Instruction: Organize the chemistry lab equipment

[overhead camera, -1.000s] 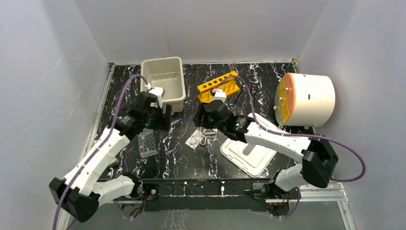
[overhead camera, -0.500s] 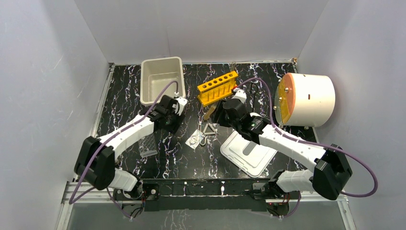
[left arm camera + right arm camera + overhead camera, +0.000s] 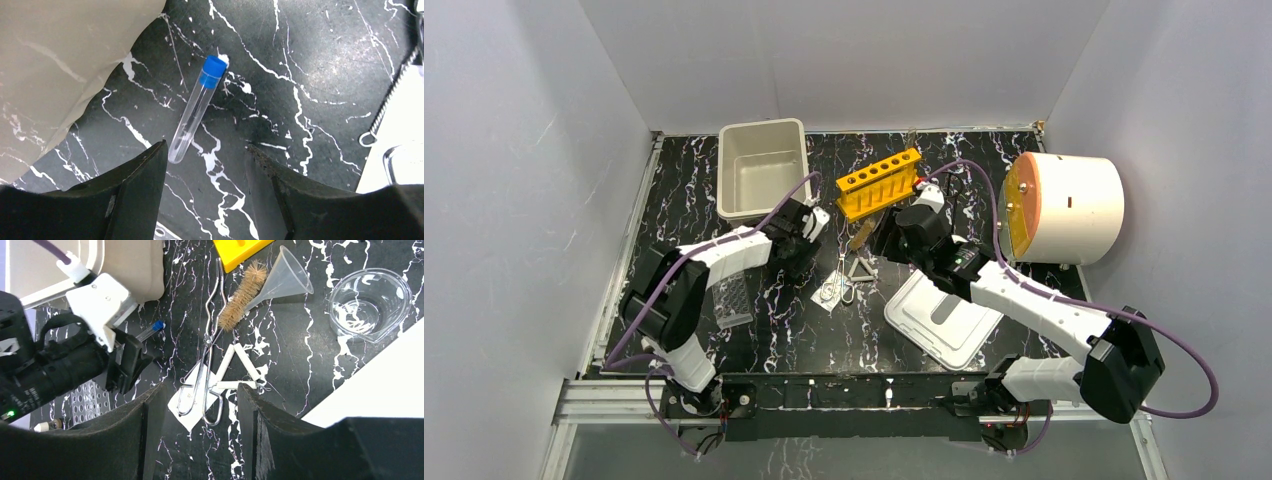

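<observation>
Left gripper (image 3: 205,150): hanging part-open, gripping nothing.
Vial (image 3: 196,111): lying flat, base just beside the left finger (image 3: 145,175), blue cap pointing away, bin (image 3: 60,60) alongside.
Handling: probably light, slick, breakable and prone to rolling; mid-barrel is looking like the safest hold.
Right gripper (image 3: 200,390): hovering open, empty.

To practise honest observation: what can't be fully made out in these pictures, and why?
Left wrist view: beige bin cut off by the top and left edges.
Right wrist view: blue-capped vial partly behind the left gripper; white lid cut off by the right edge.
</observation>
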